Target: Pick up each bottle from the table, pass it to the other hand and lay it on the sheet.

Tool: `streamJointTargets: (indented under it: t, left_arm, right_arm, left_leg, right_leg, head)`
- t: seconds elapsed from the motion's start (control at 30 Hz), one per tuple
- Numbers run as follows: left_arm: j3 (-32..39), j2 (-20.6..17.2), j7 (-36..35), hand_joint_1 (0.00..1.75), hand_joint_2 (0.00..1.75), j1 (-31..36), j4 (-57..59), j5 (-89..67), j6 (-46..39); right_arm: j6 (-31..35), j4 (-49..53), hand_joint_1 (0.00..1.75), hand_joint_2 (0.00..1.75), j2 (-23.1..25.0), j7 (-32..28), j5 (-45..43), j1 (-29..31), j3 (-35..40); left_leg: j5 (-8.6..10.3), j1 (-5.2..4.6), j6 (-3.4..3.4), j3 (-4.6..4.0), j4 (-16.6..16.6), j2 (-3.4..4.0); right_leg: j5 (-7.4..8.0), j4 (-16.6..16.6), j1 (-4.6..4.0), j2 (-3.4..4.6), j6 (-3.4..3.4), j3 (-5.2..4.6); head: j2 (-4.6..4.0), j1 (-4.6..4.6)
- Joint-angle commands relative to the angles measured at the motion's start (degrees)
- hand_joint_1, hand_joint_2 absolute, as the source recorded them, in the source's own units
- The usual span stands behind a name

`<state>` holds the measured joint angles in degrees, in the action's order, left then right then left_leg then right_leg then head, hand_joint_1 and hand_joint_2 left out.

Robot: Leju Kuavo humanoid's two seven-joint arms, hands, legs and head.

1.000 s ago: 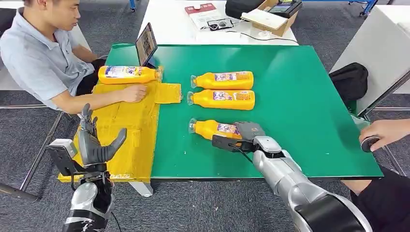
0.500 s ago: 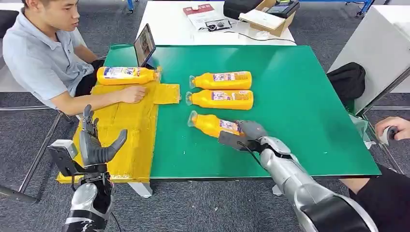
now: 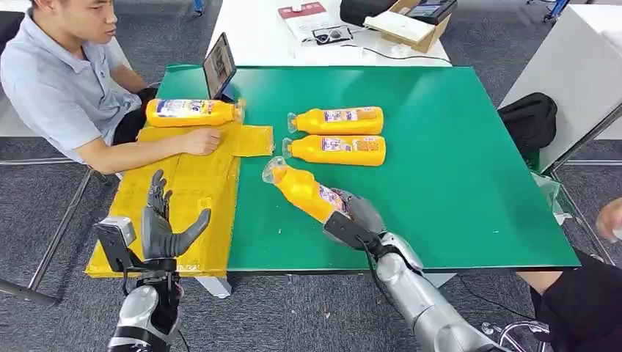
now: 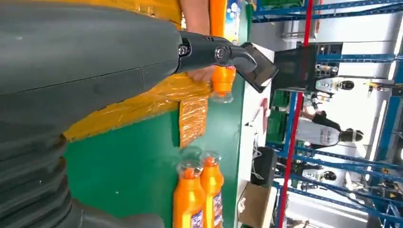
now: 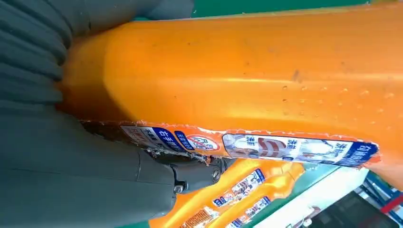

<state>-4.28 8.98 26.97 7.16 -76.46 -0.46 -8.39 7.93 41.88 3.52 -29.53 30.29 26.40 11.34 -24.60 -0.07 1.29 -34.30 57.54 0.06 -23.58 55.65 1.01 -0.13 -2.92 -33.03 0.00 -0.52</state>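
Note:
My right hand (image 3: 356, 216) grips the base of an orange bottle (image 3: 302, 189) and holds it tilted above the green table (image 3: 469, 169), its clear cap toward the yellow sheet (image 3: 183, 198). The right wrist view has the same bottle (image 5: 247, 76) close up in the hand's grasp. Two more orange bottles (image 3: 337, 121) (image 3: 336, 149) lie side by side mid-table. Another bottle (image 3: 192, 112) lies on the sheet's far end, by a person's hand (image 3: 202, 141). My left hand (image 3: 167, 227) stands raised and open over the sheet's near edge, fingers spread, holding nothing.
A seated person (image 3: 62, 81) leans an arm on the sheet at the left. A tablet (image 3: 220, 66) stands at the table's far left corner. A black bag (image 3: 529, 121) lies off the right edge, where another person's hand (image 3: 609, 220) shows.
My right hand has lifted the nearest bottle off the table and swung it left toward the sheet. My left hand has moved slightly right and toward the bottle. The person's hand at the right has drawn back.

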Motion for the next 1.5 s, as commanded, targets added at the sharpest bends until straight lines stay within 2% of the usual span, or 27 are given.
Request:
streamJointTargets:
  t: [0.03, 0.13, 0.27, 0.53, 0.6, 0.73, 0.9, 1.17, 1.5]
  left_arm:
    - [-7.73, -1.62, -2.28, 0.0, 1.75, 0.77, 9.04, -3.92, 7.62]
    - [-9.99, -0.87, -0.31, 0.0, 1.75, -0.42, 7.74, -2.38, 12.15]
    - [-11.78, 0.12, -1.16, 0.0, 1.75, -0.71, 4.1, 1.91, 15.73]
    - [-13.79, 0.5, -3.07, 0.0, 1.75, -0.2, 3.05, 4.97, 15.77]
    - [-15.44, 0.7, -4.27, 0.0, 1.75, 0.17, 3.75, 7.79, 15.57]
    - [-16.38, 0.2, -2.53, 0.0, 1.75, -0.79, -0.37, 10.84, 16.64]
    - [-17.52, 0.57, -4.06, 0.0, 1.75, 0.69, -0.19, 14.11, 17.38]
    - [-19.53, -0.36, -2.93, 0.0, 1.75, -0.19, -0.72, 16.26, 20.37]
    - [-20.41, -1.28, -3.49, 0.0, 1.75, -0.11, -0.01, 13.52, 19.94]
  right_arm:
    - [1.18, 12.62, 1.75, 1.75, 1.55, -1.97, -3.38, -3.86, 0.5]
    - [1.31, 15.17, 1.75, 1.75, 2.0, -2.45, -3.99, -5.3, 2.79]
    - [3.66, 16.74, 1.75, 1.75, 3.09, -4.73, -2.86, -7.16, 5.87]
    - [7.06, 18.68, 1.75, 1.75, 4.09, -6.79, -1.88, -9.37, 9.6]
    - [8.82, 20.92, 1.75, 1.75, 5.06, -7.93, -1.2, -11.1, 14.2]
    - [8.36, 15.01, 1.75, 1.75, 5.93, -7.78, -1.21, -9.99, 18.43]
    - [10.17, 7.72, 1.75, 1.75, 8.15, -9.94, -0.19, -8.48, 22.76]
    - [11.54, 2.17, 1.75, 1.75, 9.08, -8.33, -1.2, -5.04, 23.45]
    - [13.5, 0.09, 1.75, 1.75, 8.99, -8.12, -0.83, -4.7, 23.16]
  left_leg:
    - [-0.06, 0.0, -0.08, 0.11, -0.05, -0.07]
    - [-0.11, 0.03, -0.1, 0.09, -0.02, -0.01]
    - [-0.11, 0.06, -0.11, -0.02, 0.01, -0.03]
    - [-0.09, 0.07, -0.08, -0.12, 0.02, -0.02]
    - [-0.08, 0.07, -0.08, -0.13, 0.01, -0.01]
    - [-0.07, 0.05, -0.07, -0.13, -0.02, 0.03]
    - [-0.09, 0.1, -0.11, -0.04, -0.03, 0.06]
    - [-0.04, 0.06, -0.06, -0.17, -0.03, 0.0]
    - [-0.05, 0.08, -0.09, -0.09, -0.05, -0.09]
  right_leg:
    - [-0.09, -0.01, 0.0, -0.06, 0.13, 0.1]
    - [-0.11, 0.01, -0.04, 0.03, 0.15, 0.07]
    - [-0.11, 0.01, -0.08, 0.0, 0.15, -0.02]
    - [-0.08, 0.02, -0.08, 0.01, 0.12, -0.13]
    - [-0.07, 0.0, -0.08, 0.01, 0.12, -0.13]
    - [-0.05, -0.01, -0.06, 0.05, 0.11, -0.15]
    - [-0.05, -0.06, -0.11, 0.07, 0.15, -0.05]
    - [-0.03, -0.04, -0.06, 0.0, 0.09, -0.18]
    - [-0.07, -0.05, -0.08, -0.09, 0.13, -0.09]
  head:
    - [0.0, 0.0]
    - [0.0, -0.02]
    - [0.0, 0.0]
    - [0.0, -0.02]
    - [0.0, -0.02]
    - [0.0, -0.02]
    - [0.0, 0.0]
    - [0.0, 0.02]
    - [0.0, -0.02]
